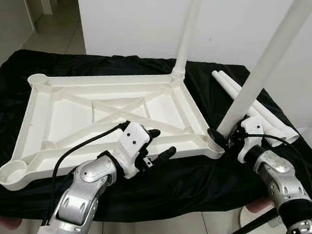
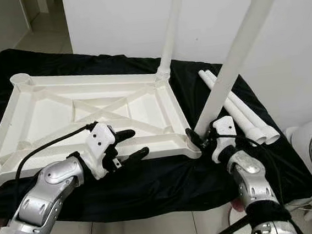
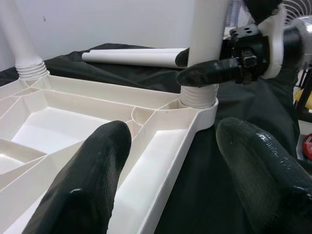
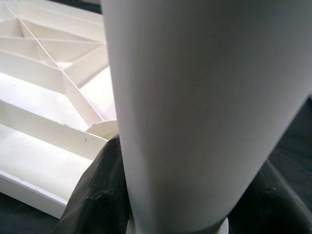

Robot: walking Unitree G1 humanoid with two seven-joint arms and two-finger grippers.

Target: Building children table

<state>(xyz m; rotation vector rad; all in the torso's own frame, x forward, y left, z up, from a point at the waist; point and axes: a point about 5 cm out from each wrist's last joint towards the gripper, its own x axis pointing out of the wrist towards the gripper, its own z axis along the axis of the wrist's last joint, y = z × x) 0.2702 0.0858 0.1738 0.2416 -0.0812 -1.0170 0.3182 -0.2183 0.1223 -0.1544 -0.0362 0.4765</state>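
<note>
I count one white ribbed plastic tabletop (image 1: 106, 119) lying upside down on the black cloth (image 1: 205, 173), and four white plastic tube legs: two standing in its right-hand corner sockets, two spare legs (image 1: 255, 110) lying by the cloth's right edge. My right gripper (image 1: 227, 138) clamps the near leg (image 1: 267, 62) just above its socket. My left gripper (image 1: 157, 144) hovers spread wide over the tabletop's near edge, holding nothing.

silver arms, black-fingered left pincer (image 1: 159, 143), black cables
</note>
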